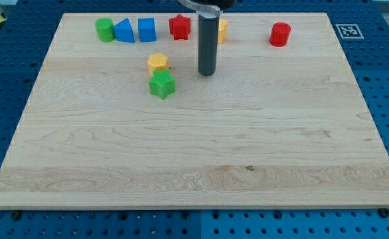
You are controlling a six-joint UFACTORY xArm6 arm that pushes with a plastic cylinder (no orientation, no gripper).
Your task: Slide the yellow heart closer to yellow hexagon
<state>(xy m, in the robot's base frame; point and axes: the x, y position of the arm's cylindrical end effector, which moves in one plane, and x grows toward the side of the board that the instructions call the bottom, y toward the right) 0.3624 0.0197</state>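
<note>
The yellow heart [222, 29] lies near the view's top, mostly hidden behind my rod; only its right edge shows. The yellow hexagon [158, 63] lies left of centre in the upper part of the board, touching a green star [162, 85] just below it. My tip [207, 73] rests on the board below the heart and to the right of the hexagon, apart from both.
Along the view's top stand a green cylinder [105, 30], a blue triangle [124, 30], a blue cube [147, 30] and a red star [180, 27]. A red cylinder [280, 34] sits at the upper right. The wooden board [194, 166] lies on a blue pegboard table.
</note>
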